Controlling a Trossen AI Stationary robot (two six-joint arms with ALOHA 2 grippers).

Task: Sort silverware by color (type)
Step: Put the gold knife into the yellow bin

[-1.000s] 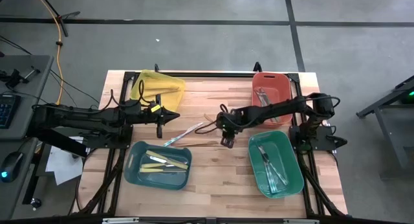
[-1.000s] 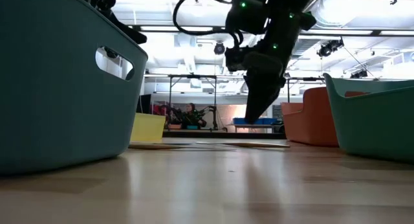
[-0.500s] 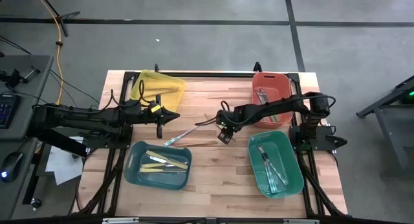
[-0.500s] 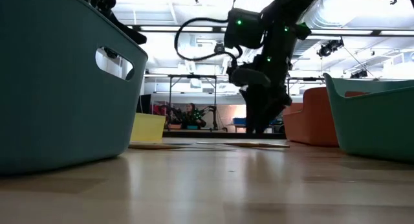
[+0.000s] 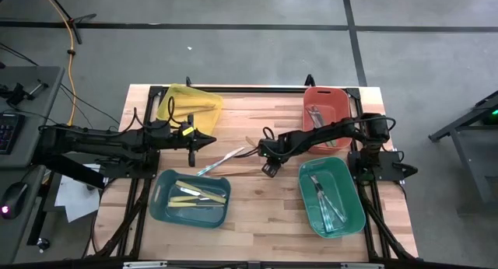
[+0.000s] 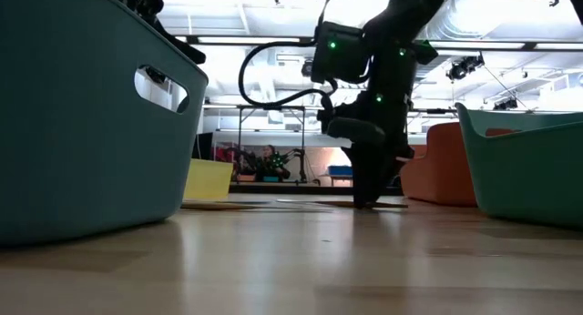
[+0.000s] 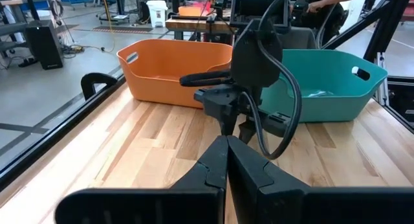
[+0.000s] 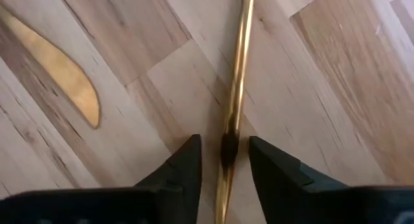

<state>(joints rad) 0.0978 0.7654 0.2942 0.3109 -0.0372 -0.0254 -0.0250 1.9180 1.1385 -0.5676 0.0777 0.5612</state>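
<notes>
- Gold-tan, thin and straight, the utensil handle (image 8: 238,88) lies flat on the wooden table (image 5: 257,214) and runs lengthwise through the gap of the right gripper (image 8: 223,160), so its long axis passes between the two fingers rather than across them.
- Right gripper fingers (image 8: 181,169) stand parted, one on each side of the handle, low at the boards; whether either yet touches the metal I cannot tell.
- Beside it, a second gold-tan piece, a blade-shaped tip (image 8: 61,72), lies apart from the fingers and outside their gap.
- From above, the right gripper (image 5: 270,162) sits at mid-table, left of both the orange bin (image 5: 327,96) far right and the green bin (image 5: 331,222) near right.
- Left gripper (image 5: 208,140) waits with fingers pressed shut, holding nothing, near the yellow bin (image 5: 180,92); a silver-grey utensil (image 5: 220,160) lies just right of it.
- Judging by this, the right arm is the nearer one, and the closing squeeze should land square across the handle.
</notes>
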